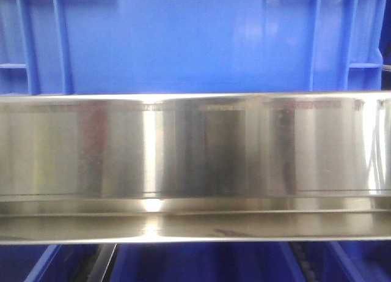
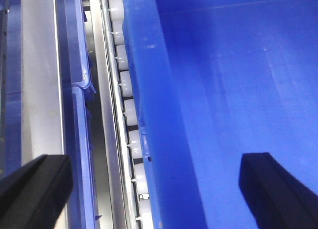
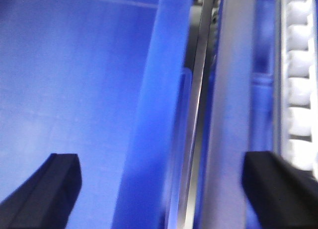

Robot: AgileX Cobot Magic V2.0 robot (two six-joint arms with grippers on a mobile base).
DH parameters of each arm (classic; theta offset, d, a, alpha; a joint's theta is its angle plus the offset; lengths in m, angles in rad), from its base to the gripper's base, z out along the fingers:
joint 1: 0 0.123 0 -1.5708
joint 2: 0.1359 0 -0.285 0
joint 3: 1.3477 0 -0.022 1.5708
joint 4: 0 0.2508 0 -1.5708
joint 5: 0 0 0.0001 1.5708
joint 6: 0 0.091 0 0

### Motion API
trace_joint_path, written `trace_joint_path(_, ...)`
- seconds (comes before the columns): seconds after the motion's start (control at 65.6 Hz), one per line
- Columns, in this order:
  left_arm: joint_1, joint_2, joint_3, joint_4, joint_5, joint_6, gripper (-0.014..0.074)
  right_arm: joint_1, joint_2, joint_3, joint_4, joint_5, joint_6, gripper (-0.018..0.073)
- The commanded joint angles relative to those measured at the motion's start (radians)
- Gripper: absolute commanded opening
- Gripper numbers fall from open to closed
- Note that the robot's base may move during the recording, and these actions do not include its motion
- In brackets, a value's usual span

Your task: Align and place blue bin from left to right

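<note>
The bin (image 1: pixel 183 43) fills the top of the view, its flat blue side wall facing us, with upright ribs near both ends. Just below it a shiny steel rail (image 1: pixel 195 166) runs straight across, edge to edge. Under the rail more blue plastic (image 1: pixel 201 263) shows, too cropped to name

We note a polished steel rail (image 1: pixel 195 153) spanning left to right; white conveyor rollers (image 2: pixel 130 112) line a steel track (image 2: pixel 107 114).
</note>
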Motion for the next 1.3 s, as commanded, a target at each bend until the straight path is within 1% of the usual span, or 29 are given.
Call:
trace_joint_path(0.0,-0.002,-0.007,-0.004,-0.021,-0.008,0.002,0.0400,0.000,-0.005,-0.009,0.012,-0.022,0.000,0.0228)
trace_joint_path(0.015,-0.002,-0.007,-0.004,-0.023,-0.008,0.002,0.0359,0.000,-0.005,-0.009,0.012,-0.022,0.000,0.0207)
trace_joint_path(0.046,-0.002,-0.007,-0.004,-0.034,-0.008,0.002,0.0243,0.000,-0.005,-0.009,0.012,-0.022,0.000,0.0124)
trace_joint_path(0.061,-0.002,-0.007,-0.004,-0.036,-0.008,0.002,0.0216,0.000,-0.005,-0.009,0.012,-0.022,0.000,0.0081)
trace_joint_path(0.091,-0.002,-0.007,-0.004,-0.042,-0.008,0.002,0.0104,0.000,-0.005,-0.009,0.013,-0.022,0.000,-0.0003)
trace_joint_path(0.107,-0.002,-0.007,-0.004,-0.046,-0.008,0.002,0.0012,0.000,-0.005,-0.009,0.013,-0.022,0.000,-0.0045)
trace_joint_path(0.122,-0.002,-0.007,-0.004,-0.048,-0.008,0.002,-0.0018,0.000,-0.005,-0.009,0.017,-0.022,0.000,-0.0084)
trace_joint_path(0.137,-0.002,-0.007,-0.004,-0.050,-0.008,0.002,-0.0081,0.000,-0.005,-0.009,0.019,-0.022,0.000,-0.0104)
trace_joint_path(0.152,-0.002,-0.007,-0.004,-0.056,-0.008,0.002,-0.0108,0.000,-0.005,-0.009,0.023,-0.022,0.002,-0.0093)
trace_joint_path(0.213,-0.002,-0.007,-0.004,-0.067,-0.008,0.002,-0.0111,0.000,-0.005,-0.009,0.035,-0.022,0.002,-0.0054)
trace_joint_path(0.274,-0.002,-0.007,-0.004,-0.067,-0.008,0.002,-0.0111,0.000,-0.005,-0.009,0.039,-0.023,0.002,-0.0061)
trace_joint_path(0.366,-0.002,-0.007,-0.004,-0.103,-0.008,0.002,-0.0111,0.000,-0.005,-0.009,0.063,-0.024,0.002,-0.0067)
trace_joint_path(0.503,-0.002,-0.007,-0.004,-0.139,-0.008,0.002,-0.0111,0.000,-0.005,-0.009,0.130,-0.024,0.002,-0.0067)
trace_joint_path(0.625,-0.002,-0.025,-0.004,-0.160,-0.008,0.002,-0.0111,0.000,-0.014,-0.009,0.169,-0.024,0.002,-0.0067)
trace_joint_path(0.747,0.004,-0.060,-0.004,-0.177,-0.008,0.002,-0.0111,0.000,-0.039,-0.009,0.175,-0.024,0.002,-0.0067)
trace_joint_path(0.838,0.015,-0.094,-0.004,-0.205,-0.008,0.002,-0.0111,0.000,-0.069,-0.009,0.175,-0.033,0.002,-0.0067)
trace_joint_path(0.975,0.032,-0.141,-0.004,-0.277,-0.008,0.002,-0.0111,0.000,-0.111,-0.012,0.177,-0.041,0.002,-0.0067)
trace_joint_path(1.036,0.034,-0.159,-0.004,-0.295,-0.008,0.002,-0.0111,0.000,-0.130,-0.015,0.177,-0.043,0.002,-0.0067)
trace_joint_path(1.28,0.034,-0.230,-0.004,-0.328,-0.008,0.002,-0.0111,0.000,-0.198,-0.043,0.177,-0.047,0.002,-0.0067)
